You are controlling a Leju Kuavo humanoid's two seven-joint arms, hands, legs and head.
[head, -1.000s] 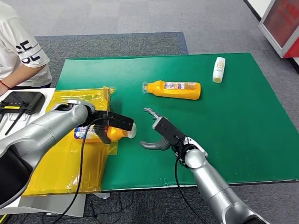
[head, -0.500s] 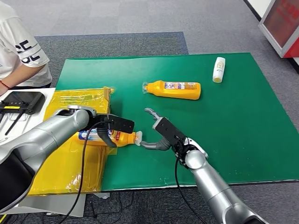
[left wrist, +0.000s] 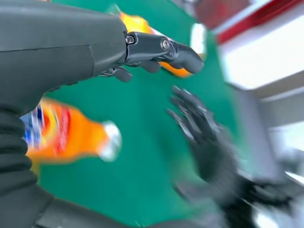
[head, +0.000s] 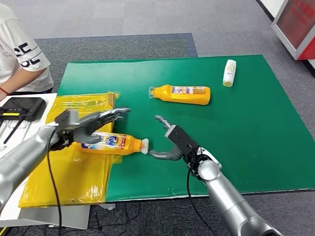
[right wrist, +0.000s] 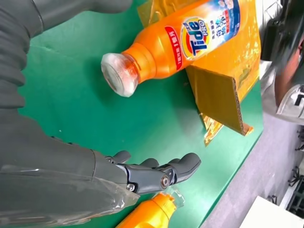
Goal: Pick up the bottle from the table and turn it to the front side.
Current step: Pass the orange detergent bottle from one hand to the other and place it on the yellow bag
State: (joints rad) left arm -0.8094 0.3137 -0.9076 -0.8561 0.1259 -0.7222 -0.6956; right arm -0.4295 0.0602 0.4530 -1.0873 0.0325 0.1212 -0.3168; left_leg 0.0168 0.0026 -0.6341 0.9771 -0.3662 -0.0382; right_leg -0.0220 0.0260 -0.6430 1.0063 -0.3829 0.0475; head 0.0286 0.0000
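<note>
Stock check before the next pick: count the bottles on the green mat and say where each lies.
3. One orange bottle lies near the left robot hand, partly on the yellow box; another orange bottle lies mid-mat; a small white bottle sits at the far right. None looks hidden.

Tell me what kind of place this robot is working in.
Probably a robot test or data-collection room, not a home. A green mat covers a low table on grey office carpet, laid out with staged orange detergent bottles, and a seated person watches from beside it.
</note>
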